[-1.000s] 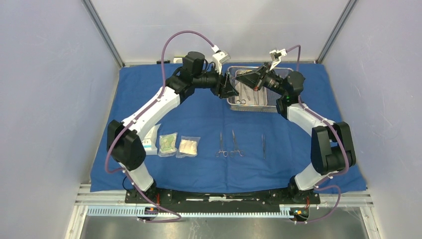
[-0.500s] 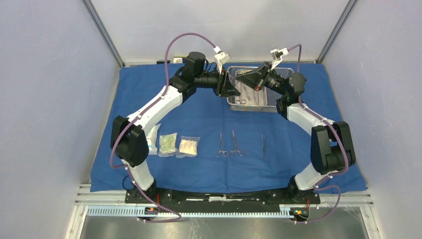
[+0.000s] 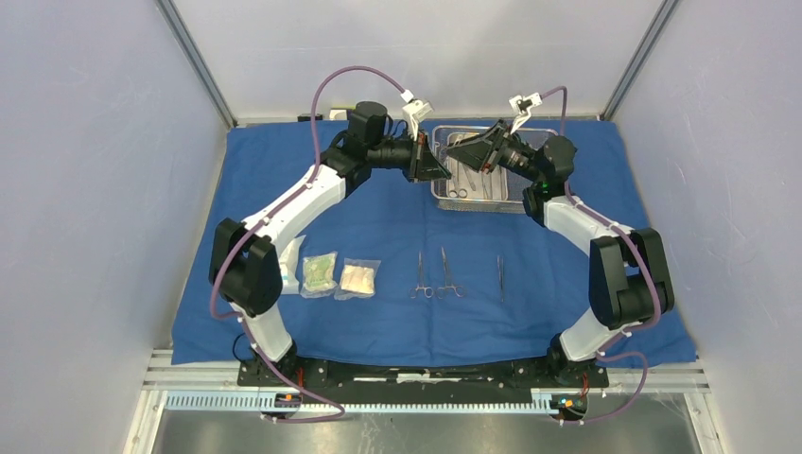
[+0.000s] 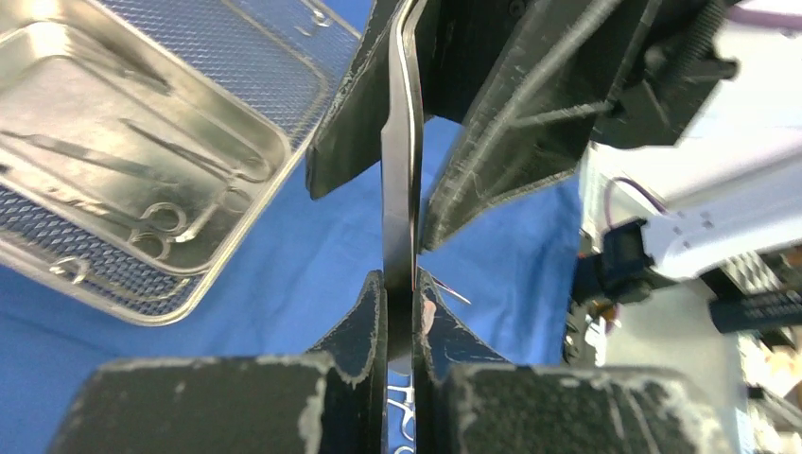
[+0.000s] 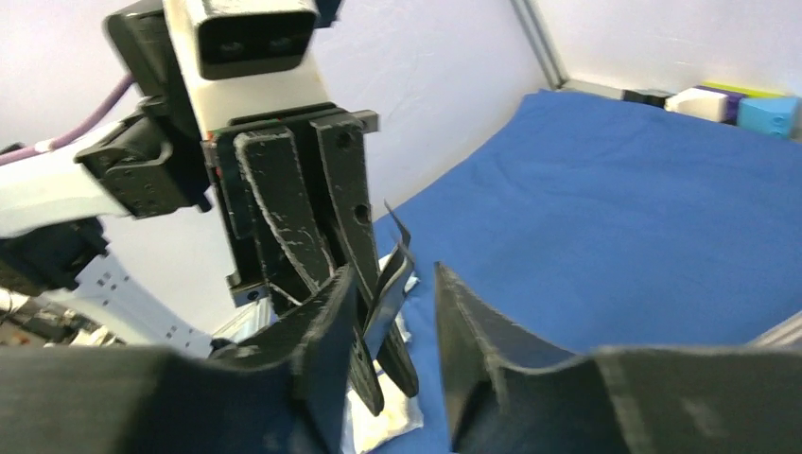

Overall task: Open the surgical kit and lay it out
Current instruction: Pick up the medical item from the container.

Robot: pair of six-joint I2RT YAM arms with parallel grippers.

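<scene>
Packets of clear plastic (image 3: 322,276), three in a row, lie on the large blue cloth wrap (image 3: 378,213), well nearer than both sets of fingers. Slim metal scissor-like instruments (image 3: 437,274) lie beside them. Further out, the left gripper (image 4: 402,288) is clamped on thin steel tweezers (image 4: 401,170). The right gripper (image 5: 392,274) faces it, its fingers parted on either side of the same tweezers. Just past the fingers sits the rectangular steel mesh tray (image 4: 123,307), with further tools lying in its inner pan (image 4: 57,85).
</scene>
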